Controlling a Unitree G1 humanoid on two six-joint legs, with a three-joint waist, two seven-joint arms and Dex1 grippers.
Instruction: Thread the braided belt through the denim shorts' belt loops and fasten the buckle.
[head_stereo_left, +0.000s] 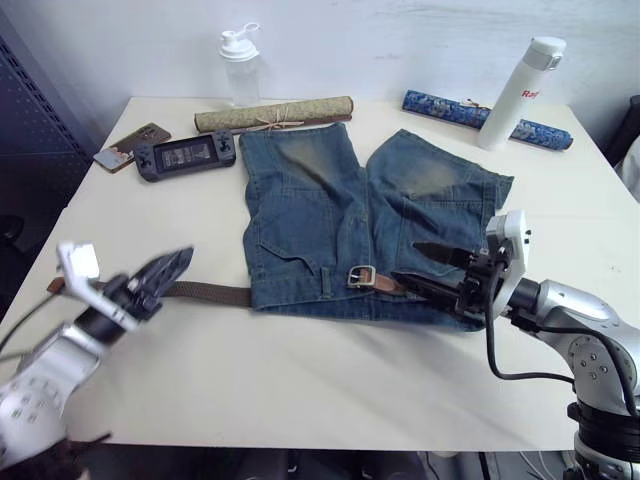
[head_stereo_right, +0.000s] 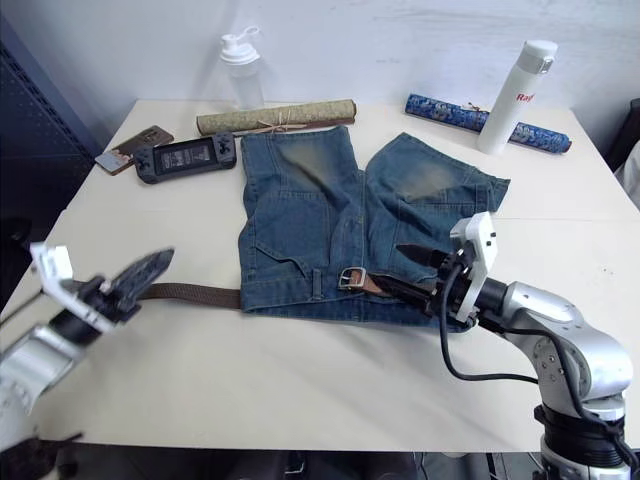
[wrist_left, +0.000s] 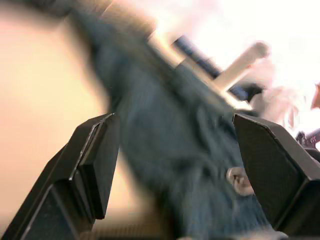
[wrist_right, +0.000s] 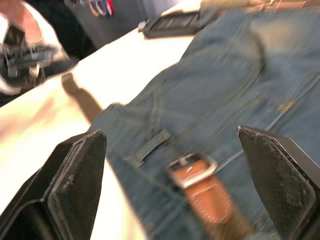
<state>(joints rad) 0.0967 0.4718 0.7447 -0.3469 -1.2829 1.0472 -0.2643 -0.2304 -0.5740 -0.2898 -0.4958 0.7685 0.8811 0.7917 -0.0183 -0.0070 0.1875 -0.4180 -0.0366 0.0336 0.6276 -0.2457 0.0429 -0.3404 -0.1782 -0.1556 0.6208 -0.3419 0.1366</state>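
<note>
We see the denim shorts (head_stereo_left: 350, 230) mid-bench, the braided belt (head_stereo_left: 215, 293) along their waistband, buckle (head_stereo_left: 361, 276) on top. Both jaws apart, empty. White bottle (head_stereo_left: 520, 92) reads "Ra…" partially.

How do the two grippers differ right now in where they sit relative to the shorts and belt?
The right gripper sits over the denim shorts at the waistband, pointing at the buckle. The left gripper is off the shorts, over the bare table, above the braided belt trailing out. Both are open, holding nothing.
</note>
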